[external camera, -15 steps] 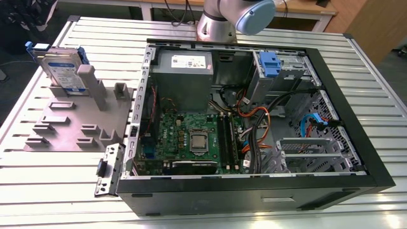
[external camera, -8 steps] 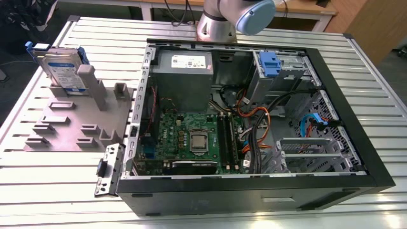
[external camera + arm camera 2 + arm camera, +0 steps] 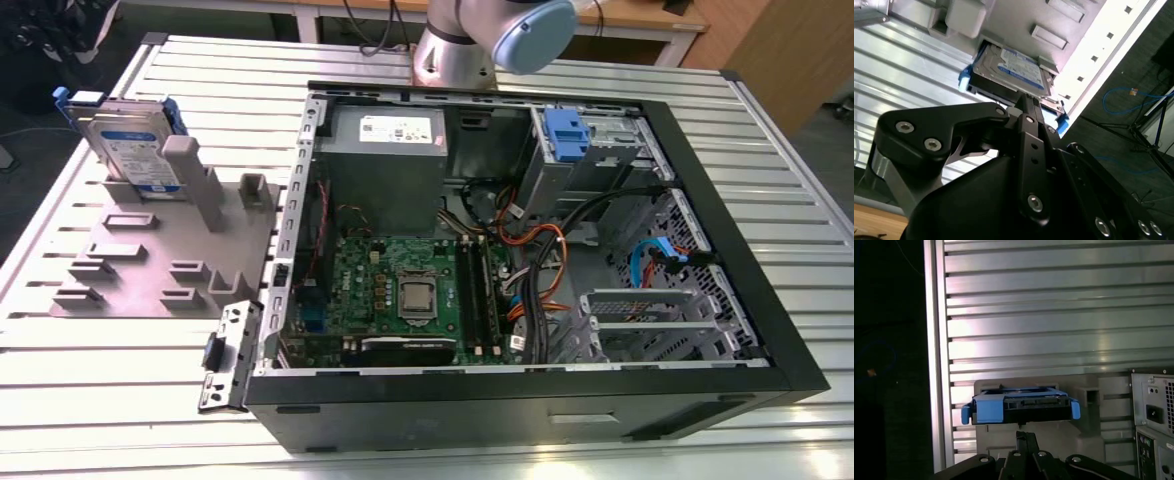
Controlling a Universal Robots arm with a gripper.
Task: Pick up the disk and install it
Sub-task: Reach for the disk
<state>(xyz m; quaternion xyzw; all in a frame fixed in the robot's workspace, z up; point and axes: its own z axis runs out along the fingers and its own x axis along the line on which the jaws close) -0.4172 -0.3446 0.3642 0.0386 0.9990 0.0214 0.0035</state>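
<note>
The grey holder [image 3: 147, 255] is carrying one thing: the disk [image 3: 127, 140], which is standing on edge in a slot at the exterior view's left. The open computer case [image 3: 534, 400] is lying beside it on the slatted table [image 3: 107, 400]. The case is housing one grey power box [image 3: 384, 150], one green board [image 3: 400, 290] and one blue tab [image 3: 567, 135].

In both wrist views the gripper [image 3: 1024, 436] [image 3: 1024, 100] is hovering close to the disk [image 3: 1021, 405] [image 3: 1011, 70] — fingers clenched together, gripping nothing.
</note>
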